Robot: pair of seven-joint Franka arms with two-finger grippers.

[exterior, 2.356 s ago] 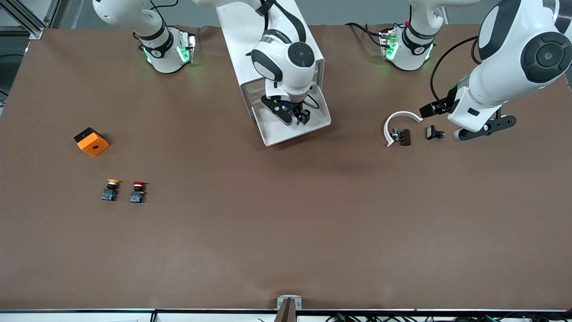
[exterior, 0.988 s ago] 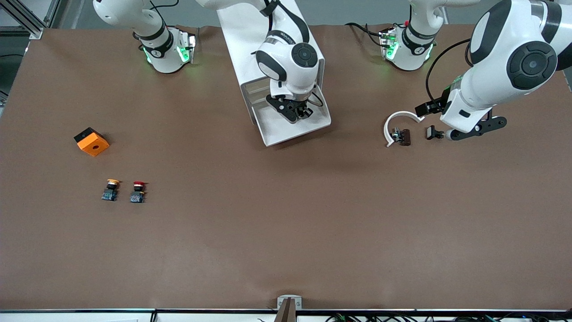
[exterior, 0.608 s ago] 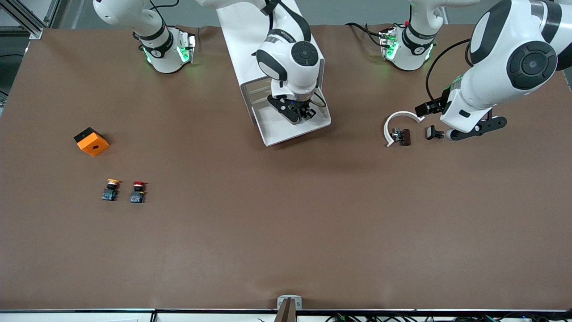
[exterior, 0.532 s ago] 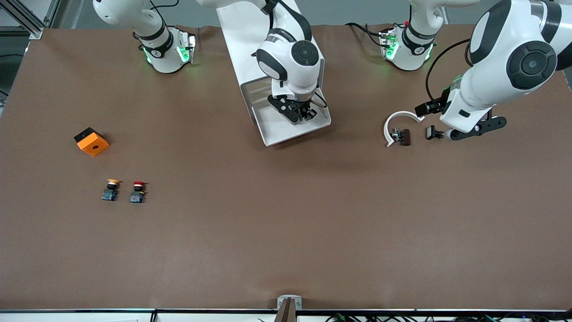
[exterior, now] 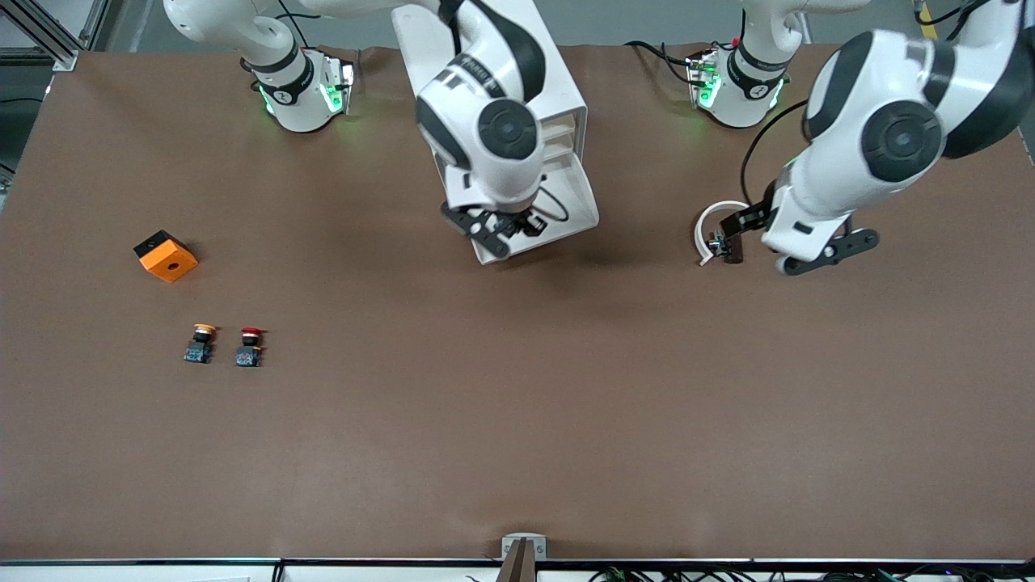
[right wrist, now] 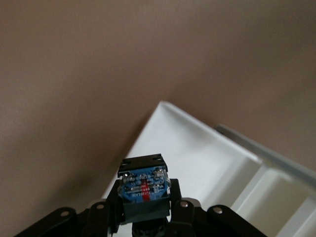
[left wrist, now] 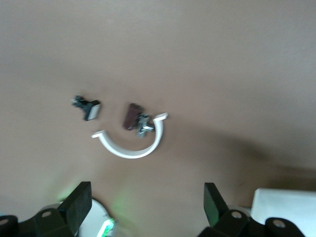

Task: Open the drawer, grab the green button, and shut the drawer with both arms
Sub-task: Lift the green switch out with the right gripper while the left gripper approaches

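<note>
Tabletop (exterior: 517, 420): brown sheet, both arm bases along the edge farthest from the front camera.
Cabinet (exterior: 493, 56): white, mid-tabletop, between the bases.
Drawer (exterior: 566, 218): pulled out toward the front camera; tray bare where visible.
Right pincer (exterior: 505, 229): above the drawer's front corner, clenched on the button.
Button (right wrist: 144, 190): held off the tray, bluish base facing the wrist camera; cap hidden, so colour cannot be confirmed.
Left pincer (left wrist: 145, 207): released, over the white arc (exterior: 720, 222) and the small dark parts (exterior: 732, 246) at the left arm's end; holds nothing.
Other stock: orange block (exterior: 166, 255), yellow-capped button (exterior: 199, 343), red-capped button (exterior: 250, 346), toward the right arm's end.
Risk, grip: hold looks to sit on the narrow body; a quick swing could let the button twist or drop.
Risk, drawer: closing push off-centre could skew the tray or shove the light cabinet.
Risk, left arm: low pass could scatter the loose parts beneath.
</note>
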